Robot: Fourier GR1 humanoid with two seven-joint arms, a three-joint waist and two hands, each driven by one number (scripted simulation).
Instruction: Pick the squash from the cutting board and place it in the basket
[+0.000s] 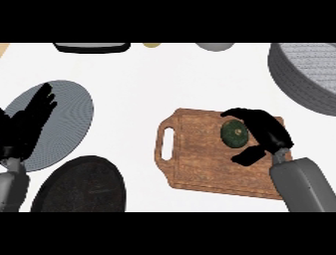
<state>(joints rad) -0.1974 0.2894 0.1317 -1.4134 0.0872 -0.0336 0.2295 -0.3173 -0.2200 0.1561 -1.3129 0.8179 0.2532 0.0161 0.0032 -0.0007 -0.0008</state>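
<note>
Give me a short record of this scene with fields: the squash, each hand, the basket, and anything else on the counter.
squash: on the cutting board, toward its far right corner
right hand: fingers curled round the squash
left hand: open, resting at the left, fingers up, over the grey plate
basket: grey, far right, apart from the board
other: black plate at near left

Lower left of frame: a smooth grey left forearm (1,191), small dark round mark near its edge, ending in a matte black left hand (19,124). Lower right, same build: rounded grey right forearm (306,187), black right hand (268,131).
</note>
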